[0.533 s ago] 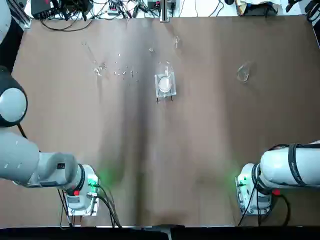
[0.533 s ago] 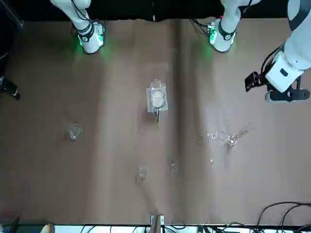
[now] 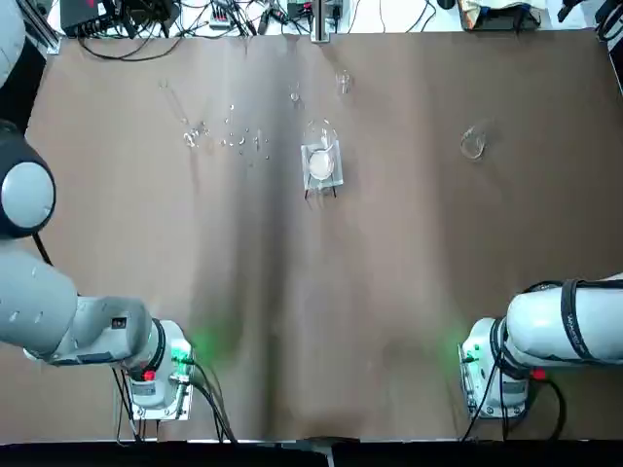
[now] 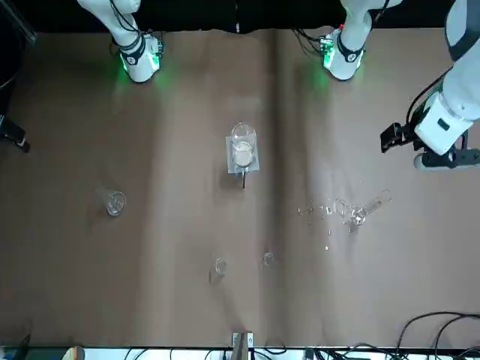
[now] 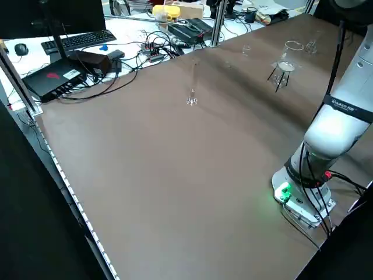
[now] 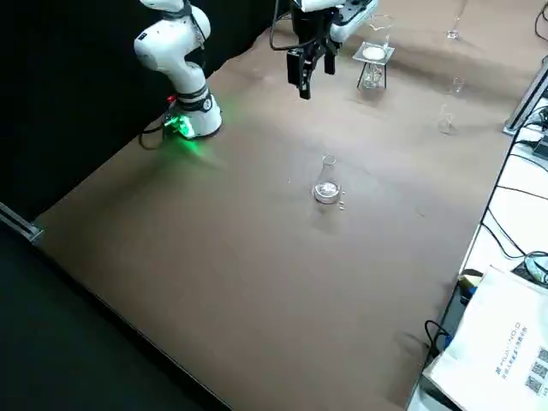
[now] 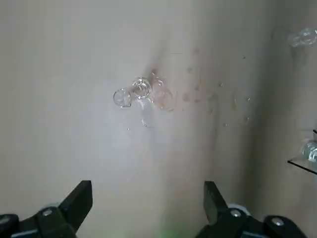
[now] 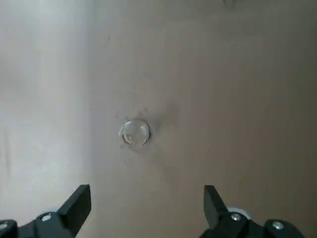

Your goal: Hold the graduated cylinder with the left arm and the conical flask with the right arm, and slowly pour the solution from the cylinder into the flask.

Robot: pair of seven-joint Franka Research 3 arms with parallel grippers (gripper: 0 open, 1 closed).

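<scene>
The left gripper (image 7: pixel 148 184) hung over the left side of the table (image 3: pixel 389 263), its 2 fingers spread wide with only air between them. The graduated cylinder (image 5: pixel 193 87) stood upright below, well apart from the fingers, on the far left part of the tabletop and in from the far edge. The right gripper (image 8: pixel 147 187) hung above the right side, its 2 fingers also spread wide around air. The conical flask (image 6: pixel 327 184) stood upright on the tabletop beneath it, between the clear stand (image 3: pixel 322 167) and the right edge, with a broad stretch of brown surface on either side. The stand held a round glass vessel (image 5: pixel 292 52). Clear specks (image 3: pixel 240 142) lay scattered between cylinder and stand, while 2 small glass pieces (image 4: pixel 220 266) (image 4: pixel 268 259) sat nearer the far edge. The widest run of tabletop lay between the glassware and the arm bases.
</scene>
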